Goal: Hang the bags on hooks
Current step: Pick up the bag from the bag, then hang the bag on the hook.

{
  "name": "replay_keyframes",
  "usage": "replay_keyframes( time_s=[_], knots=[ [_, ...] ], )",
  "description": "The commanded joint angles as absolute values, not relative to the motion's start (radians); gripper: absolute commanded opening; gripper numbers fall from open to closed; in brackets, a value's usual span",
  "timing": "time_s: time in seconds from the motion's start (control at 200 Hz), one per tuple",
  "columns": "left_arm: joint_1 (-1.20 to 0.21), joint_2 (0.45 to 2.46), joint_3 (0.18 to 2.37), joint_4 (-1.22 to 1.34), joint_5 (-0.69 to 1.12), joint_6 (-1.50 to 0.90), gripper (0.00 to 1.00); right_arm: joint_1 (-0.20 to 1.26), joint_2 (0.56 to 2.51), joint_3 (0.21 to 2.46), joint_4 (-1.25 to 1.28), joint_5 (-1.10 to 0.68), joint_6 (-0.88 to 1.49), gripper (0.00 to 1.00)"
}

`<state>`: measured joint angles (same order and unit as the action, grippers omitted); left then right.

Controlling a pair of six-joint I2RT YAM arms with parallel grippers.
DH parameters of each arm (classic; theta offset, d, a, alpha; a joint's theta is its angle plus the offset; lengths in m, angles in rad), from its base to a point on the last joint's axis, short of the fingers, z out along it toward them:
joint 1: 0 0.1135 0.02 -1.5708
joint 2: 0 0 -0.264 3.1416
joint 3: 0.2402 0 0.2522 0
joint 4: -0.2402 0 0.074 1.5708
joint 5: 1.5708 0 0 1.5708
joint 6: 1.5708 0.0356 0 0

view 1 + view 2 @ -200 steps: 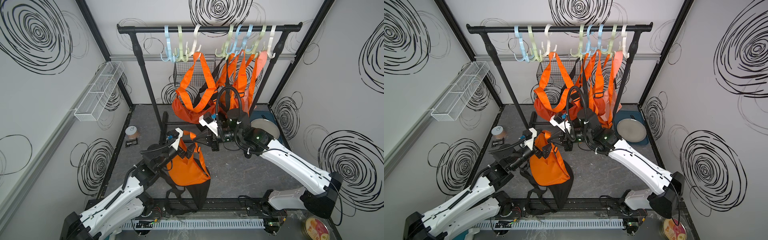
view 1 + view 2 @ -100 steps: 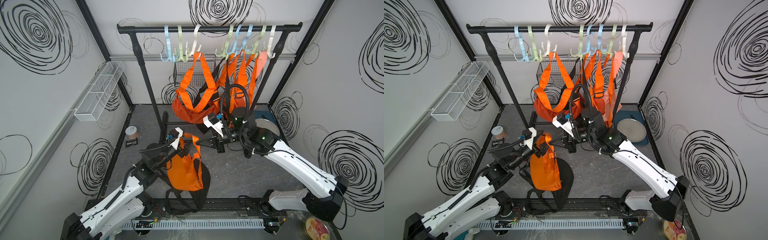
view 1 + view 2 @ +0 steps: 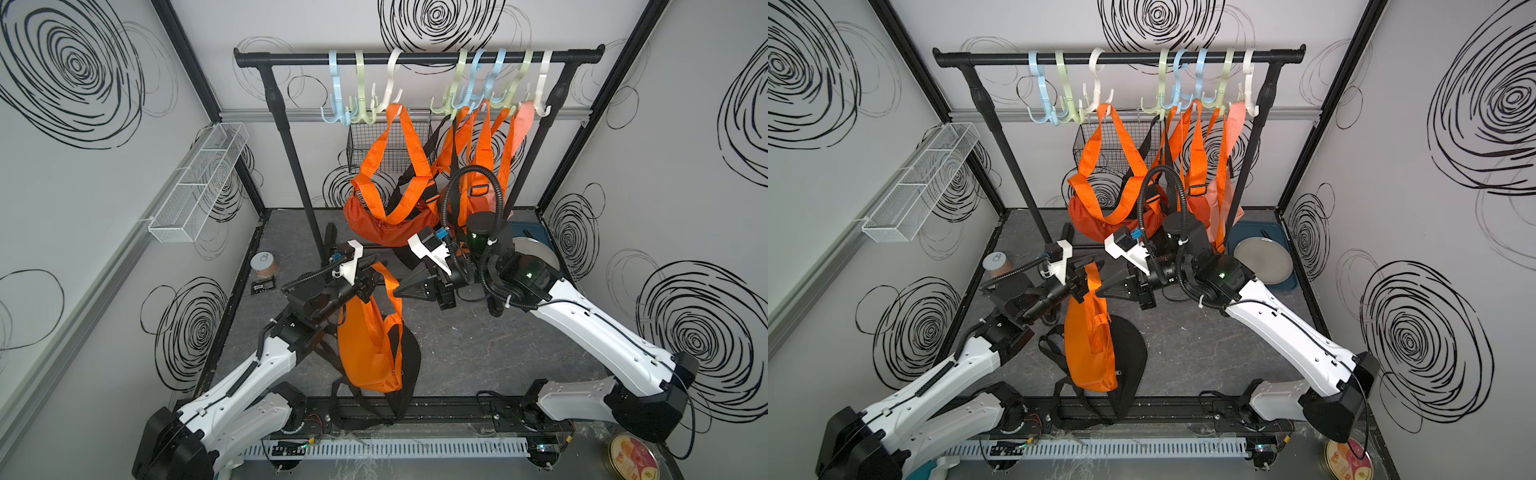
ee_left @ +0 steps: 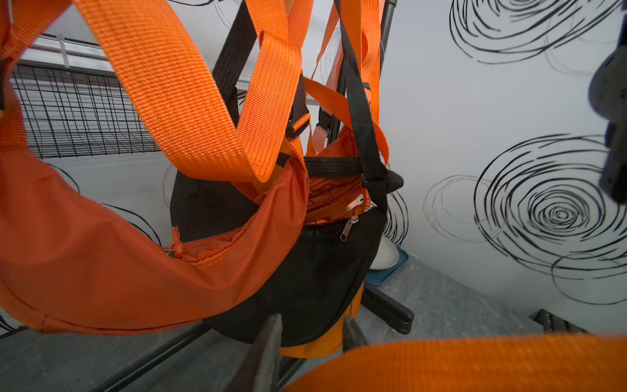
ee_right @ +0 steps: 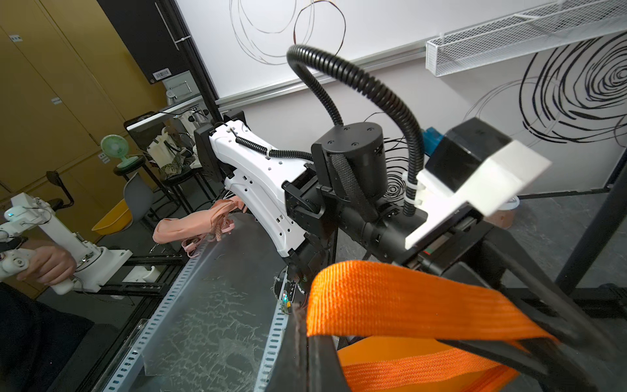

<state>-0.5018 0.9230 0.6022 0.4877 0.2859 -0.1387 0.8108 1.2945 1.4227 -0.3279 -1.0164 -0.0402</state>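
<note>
An orange bag hangs just above the floor by its orange strap. My right gripper is shut on that strap. My left gripper sits right beside it, jaws narrowed to a small gap, with the strap lying across one finger. Pastel hooks hang on the black rail. The blue hook and the green hook at its left end are bare.
Several orange and black bags hang from the other hooks, close behind both grippers. The rack's post stands left of them. A can, a plate on a blue tray and a white wall basket are nearby.
My left jaws have narrowed from wide open to a small gap at the strap. The bag has turned edge-on under the strap. The right gripper stays shut on the strap.
</note>
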Motion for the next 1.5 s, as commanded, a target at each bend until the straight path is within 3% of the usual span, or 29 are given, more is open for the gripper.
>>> replay_keyframes(
  time_s=[0.0, 0.145, 0.34, 0.475, 0.65, 0.856, 1.071, 1.171, 1.496],
  knots=[
    [-0.5, 0.877, 0.632, 0.476, 0.269, -0.097, 0.19, 0.774, 1.243, 1.477, -0.272, -1.096, -0.021, 0.0],
    [-0.5, 0.868, 0.641, 0.45, 0.271, -0.078, 0.0, 0.737, 1.233, 1.484, -0.225, -1.143, 0.008, 0.0],
    [-0.508, 0.832, 0.722, 0.328, 0.235, -0.05, 0.0, 0.689, 1.202, 1.468, -0.11, -1.005, 0.067, 0.0],
    [-0.553, 0.899, 1.015, 0.025, 0.151, -0.055, 0.0, 0.652, 1.25, 1.552, -0.024, -0.846, 0.121, 0.0],
    [-0.587, 1.044, 1.381, -0.206, 0.136, -0.077, 0.0, 0.635, 1.463, 1.84, -0.034, -0.821, 0.17, 0.0],
    [-0.598, 1.212, 1.657, -0.31, 0.01, -0.16, 0.0, 0.591, 1.739, 2.254, -0.06, -0.844, 0.25, 0.0],
    [-0.536, 1.368, 1.876, -0.352, -0.01, -0.255, 0.0, 0.517, 2.016, 2.63, 0.03, -0.906, 0.455, 0.0],
    [-0.499, 1.425, 1.953, -0.363, 0.006, -0.271, 0.0, 0.493, 2.079, 2.664, 0.144, -0.918, 0.552, 0.0],
    [-0.415, 1.53, 2.092, -0.346, 0.036, -0.32, 0.0, 0.496, 2.151, 2.686, 0.253, -0.881, 0.552, 0.0]
  ],
)
